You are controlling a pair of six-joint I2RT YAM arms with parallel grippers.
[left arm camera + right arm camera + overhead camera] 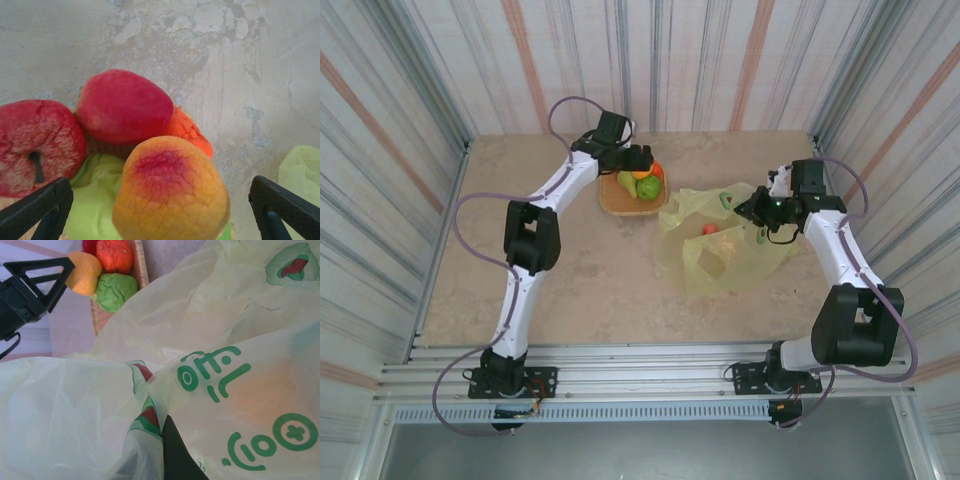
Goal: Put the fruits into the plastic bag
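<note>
My left gripper [640,160] hangs open over the wicker tray [612,203]. A yellow-orange fruit [170,192] with a red blush sits between its wide-spread fingers [42,205], and neither pad touches it. Around that fruit lie a wrinkled red apple [35,145], a smooth red fruit [125,105], an orange one [189,131] and a green one [95,205]. The plastic bag [720,240] lies crumpled to the right with a red fruit [710,229] inside. My right gripper [760,212] is shut on the bag's edge [155,410], holding it up.
Corrugated walls close in the tabletop on three sides. The tray stands at the back centre, a short gap left of the bag. Bare table [590,290] stretches in front of both. The left gripper [30,290] shows beside the tray [141,270] in the right wrist view.
</note>
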